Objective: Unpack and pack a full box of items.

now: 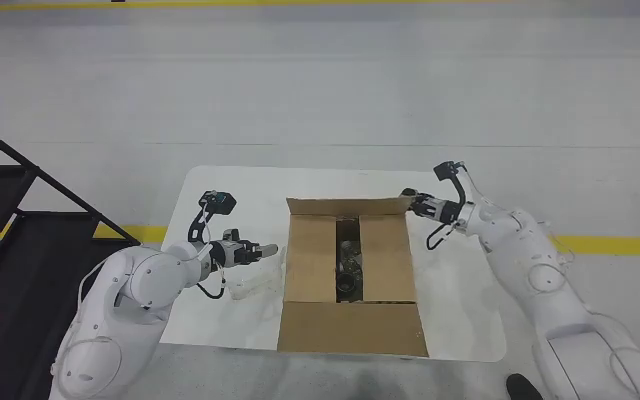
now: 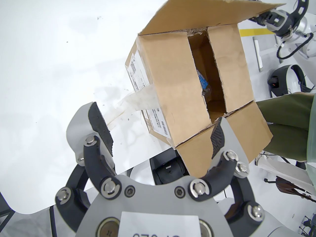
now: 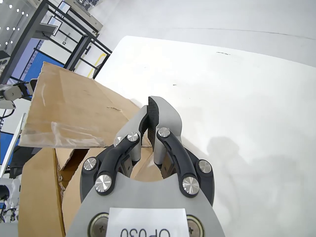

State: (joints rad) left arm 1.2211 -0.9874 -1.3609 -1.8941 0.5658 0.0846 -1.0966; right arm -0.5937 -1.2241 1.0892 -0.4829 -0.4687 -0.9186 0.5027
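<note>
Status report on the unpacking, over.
Left end effector open, beside cardboard box. Right end effector shut on raised far flap. Inner flaps nearly closed, items inside.

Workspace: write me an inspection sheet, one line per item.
Surface: white table, faint specks.
Job's things: cardboard box mid-table; far flap raised, near flap folded out, side flaps leaving a gap that shows items inside.
Clutter: tape strip trailing from the box's side onto the table.
Grippers: left gripper open beside the box; right gripper shut, apparently pinching the far flap's corner.
Cables: black loop at the right wrist, off the box.
Surroundings: black rack beside the table; yellow floor line.
</note>
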